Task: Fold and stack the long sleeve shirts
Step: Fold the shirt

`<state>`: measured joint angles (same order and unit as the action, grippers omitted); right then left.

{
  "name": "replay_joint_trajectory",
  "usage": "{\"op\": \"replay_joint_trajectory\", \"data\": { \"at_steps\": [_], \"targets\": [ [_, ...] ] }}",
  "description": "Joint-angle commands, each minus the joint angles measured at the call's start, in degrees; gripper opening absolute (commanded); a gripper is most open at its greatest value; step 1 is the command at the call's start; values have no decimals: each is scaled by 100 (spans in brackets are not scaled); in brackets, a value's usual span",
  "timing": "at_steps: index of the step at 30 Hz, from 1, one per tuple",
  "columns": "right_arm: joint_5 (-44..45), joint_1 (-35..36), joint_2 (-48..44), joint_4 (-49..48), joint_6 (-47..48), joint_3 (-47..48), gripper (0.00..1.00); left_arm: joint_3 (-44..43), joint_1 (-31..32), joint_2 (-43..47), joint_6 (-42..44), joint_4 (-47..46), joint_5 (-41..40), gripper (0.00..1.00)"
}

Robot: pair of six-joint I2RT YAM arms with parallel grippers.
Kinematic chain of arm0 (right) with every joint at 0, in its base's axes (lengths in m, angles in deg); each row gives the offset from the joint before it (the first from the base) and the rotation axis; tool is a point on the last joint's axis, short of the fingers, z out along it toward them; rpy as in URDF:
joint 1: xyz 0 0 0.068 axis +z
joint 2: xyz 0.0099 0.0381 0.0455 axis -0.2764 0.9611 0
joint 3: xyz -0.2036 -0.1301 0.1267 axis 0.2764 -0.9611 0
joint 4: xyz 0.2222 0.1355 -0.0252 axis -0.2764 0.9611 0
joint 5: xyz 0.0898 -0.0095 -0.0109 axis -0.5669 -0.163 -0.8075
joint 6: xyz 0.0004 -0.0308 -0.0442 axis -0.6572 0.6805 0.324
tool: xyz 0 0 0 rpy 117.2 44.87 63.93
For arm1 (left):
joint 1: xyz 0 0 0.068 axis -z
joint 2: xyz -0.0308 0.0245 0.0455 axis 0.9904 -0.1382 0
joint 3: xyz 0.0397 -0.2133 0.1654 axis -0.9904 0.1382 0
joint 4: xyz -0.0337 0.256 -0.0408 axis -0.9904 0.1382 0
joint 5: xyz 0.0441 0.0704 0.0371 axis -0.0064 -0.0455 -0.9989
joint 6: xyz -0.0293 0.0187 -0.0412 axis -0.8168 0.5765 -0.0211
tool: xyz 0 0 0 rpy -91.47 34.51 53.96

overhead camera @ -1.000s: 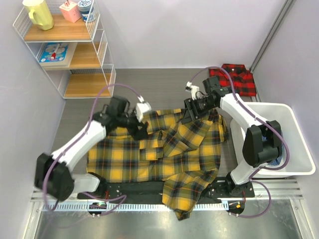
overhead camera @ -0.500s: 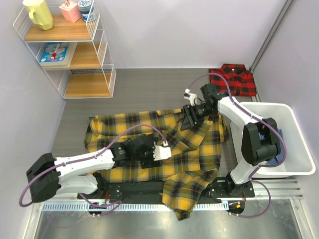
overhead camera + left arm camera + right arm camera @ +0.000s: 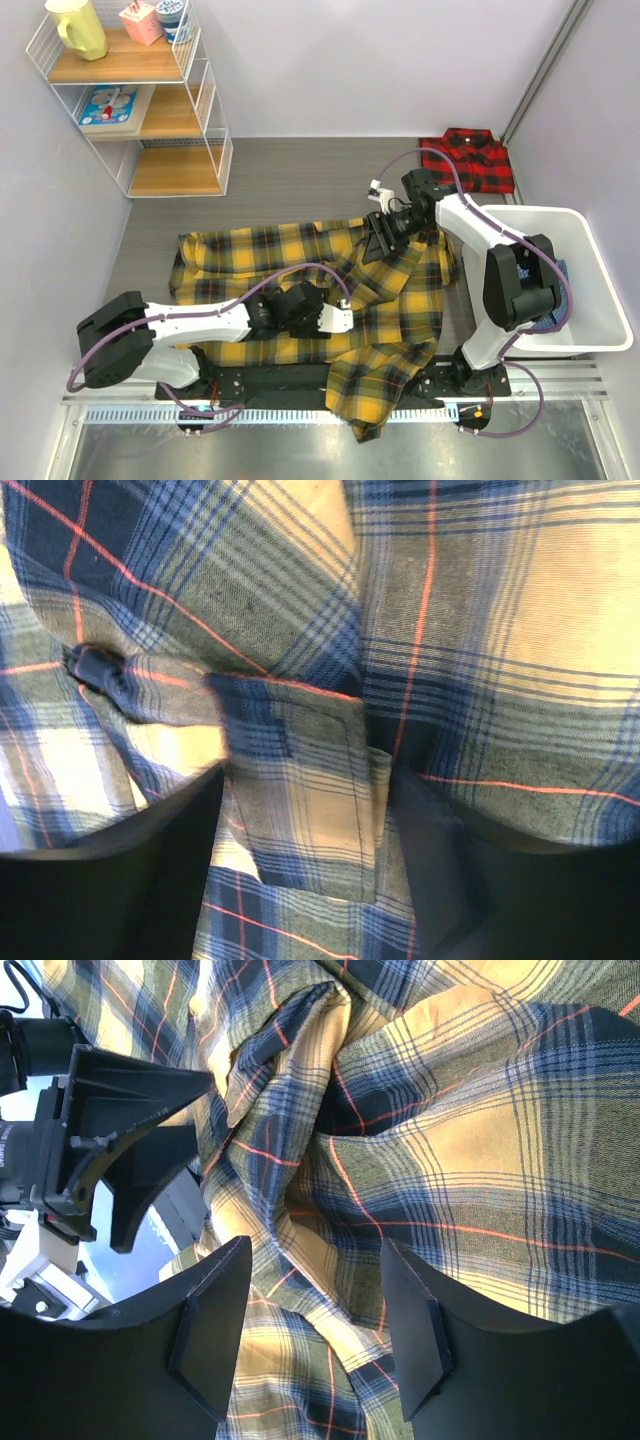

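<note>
Nearby, white bin [image 3: 575,213] beside yellow shirt [image 3: 400,310]

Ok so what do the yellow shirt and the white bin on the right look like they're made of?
Yellow shirt: soft woven cloth, likely cotton flannel; fine threads and matte creased folds show up close. White bin: probably hard plastic; smooth even walls, rounded corners.

no txt legible in any view. blue box [image 3: 107,105] w/ cartoon print, pink carton [image 3: 141,22] & patterned cup [image 3: 172,15] on the shelf rack [image 3: 172,120]: markings too small to read.
</note>
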<state>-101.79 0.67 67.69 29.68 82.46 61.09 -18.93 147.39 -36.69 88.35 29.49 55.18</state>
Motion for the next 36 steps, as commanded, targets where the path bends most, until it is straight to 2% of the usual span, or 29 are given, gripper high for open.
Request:
{"op": "replay_joint_trajectory", "data": {
  "at_steps": [1, 2, 3, 10, 11, 14, 15, 19, 26, 30, 32, 34, 35, 36],
  "targets": [
    [28, -10, 76, 17, 215, 120, 60, -208, -109, 15, -178, -194, -179, 55],
    [28, -10, 85, 60, 232, 146, 60, -226, -214, 86, -230, -159, -135, 50],
    [36, -10, 94, 69, 241, 163, 60, -252, -258, 147, -309, -115, -100, 40],
    [107, -27, 155, 140, 311, 304, 61, -656, -496, 701, -696, 622, 419, 9],
    [116, -27, 181, 149, 346, 330, 61, -796, -548, 754, -766, 710, 462, 1],
    [186, -80, 217, 236, 408, 462, 63, -1234, -969, 807, -1127, 1270, 787, 0],
    [203, -132, 234, 254, 426, 506, 63, -1367, -1127, 824, -1223, 1430, 1214, 0],
    [274, -361, 322, 316, 461, 796, 64, -2053, -2495, 956, -1759, 2265, 2474, 0],
    [651, -467, 674, 342, 514, 1332, 65, -2722, -4133, 755, -2033, 3338, 3854, 0],
    [1213, -449, 858, -88, 268, 1306, 53, -2854, -5134, 588, -2059, 3865, 4522, 0],
    [1328, -379, 1016, -211, 294, 1254, 50, -2968, -5382, 526, -1928, 4068, 5109, 0],
    [1408, -291, 1122, -290, 346, 1201, 45, -3117, -5497, 578, -1455, 4479, 5576, 0],
    [1382, -221, 1131, -308, 355, 1201, 43, -3152, -5497, 631, -1253, 4647, 6135, 0],
    [1320, -186, 1131, -352, 347, 1192, 40, -3196, -5480, 684, -789, 4788, 6376, 0]
  ]
}}
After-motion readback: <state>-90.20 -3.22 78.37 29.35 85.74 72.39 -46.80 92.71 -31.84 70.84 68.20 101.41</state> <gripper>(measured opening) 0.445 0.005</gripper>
